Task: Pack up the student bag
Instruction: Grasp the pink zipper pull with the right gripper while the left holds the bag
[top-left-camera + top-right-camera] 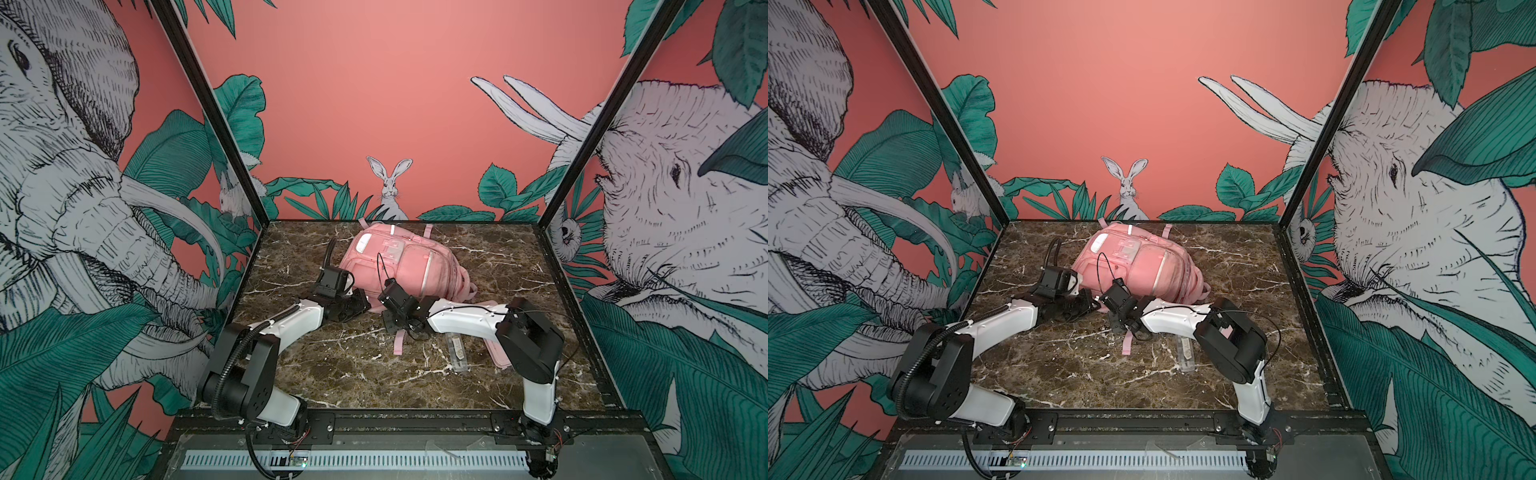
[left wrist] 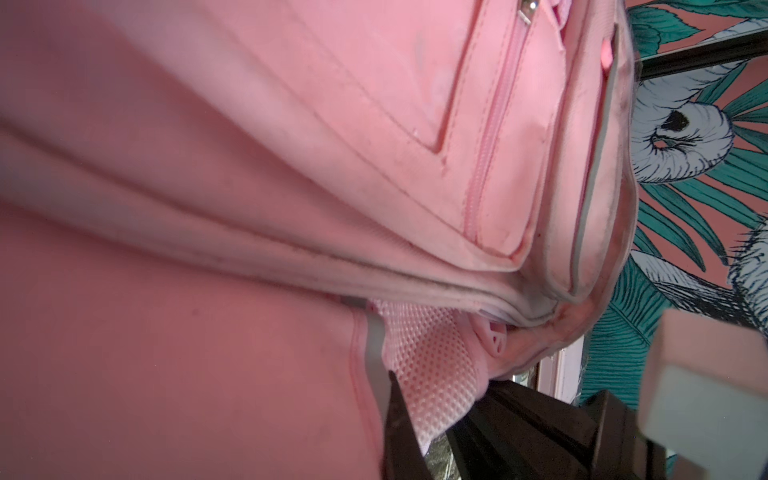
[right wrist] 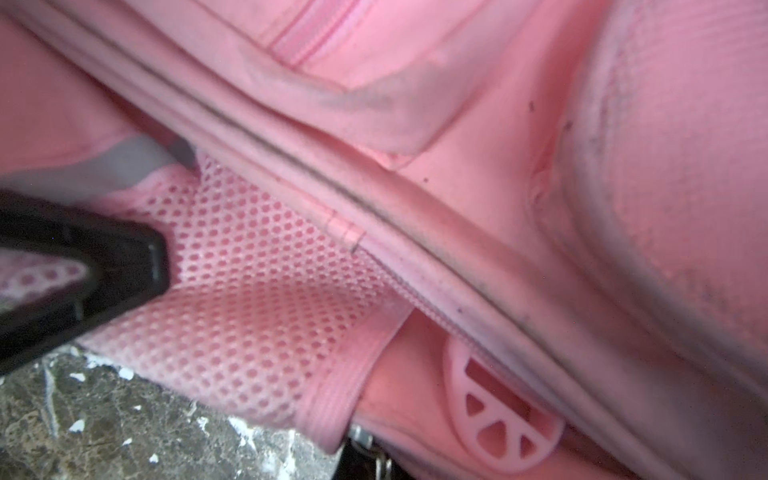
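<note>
Now | student bag (image 1: 399,262) lies on desk (image 1: 332,365) | left gripper (image 1: 360,305) clamped on its mesh side | right gripper (image 1: 390,323) together, maybe touching bag

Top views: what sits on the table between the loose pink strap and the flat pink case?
One slim clear container, lying flat; both top views show it.

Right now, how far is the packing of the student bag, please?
Done: nothing looks packed; the student bag lies closed on the table. In hand: the left hand is shut on its mesh side pocket, the right hand shut beside the round zip pull, grip unclear. Left: open the bag, then put in the clear case and the flat pink case, both lying outside it.
</note>
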### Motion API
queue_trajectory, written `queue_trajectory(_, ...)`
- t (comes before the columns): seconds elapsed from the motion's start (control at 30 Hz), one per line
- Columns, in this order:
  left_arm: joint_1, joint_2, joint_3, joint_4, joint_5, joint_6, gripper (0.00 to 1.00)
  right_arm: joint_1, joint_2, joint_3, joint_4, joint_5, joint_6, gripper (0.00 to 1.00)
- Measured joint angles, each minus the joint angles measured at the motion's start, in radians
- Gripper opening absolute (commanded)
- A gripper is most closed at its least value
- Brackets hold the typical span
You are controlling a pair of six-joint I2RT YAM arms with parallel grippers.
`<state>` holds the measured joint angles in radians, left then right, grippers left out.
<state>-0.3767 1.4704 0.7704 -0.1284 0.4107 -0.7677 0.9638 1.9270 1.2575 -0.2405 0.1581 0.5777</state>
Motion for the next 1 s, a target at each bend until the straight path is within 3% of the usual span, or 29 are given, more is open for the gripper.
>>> queue_trajectory(0.33,0.026,0.010,0.029,-0.033,0.014,0.029,0.00,0.001,-0.098,-0.100,0.040,-0.047,-0.021,0.00)
queue_trajectory(0.7,0.128,0.011,0.033,-0.079,0.020,0.062,0.00,-0.005,-0.270,-0.259,0.088,-0.118,-0.029,0.00)
queue_trajectory(1.0,0.167,0.010,0.033,-0.093,0.020,0.088,0.00,-0.086,-0.397,-0.377,0.085,-0.148,-0.033,0.00)
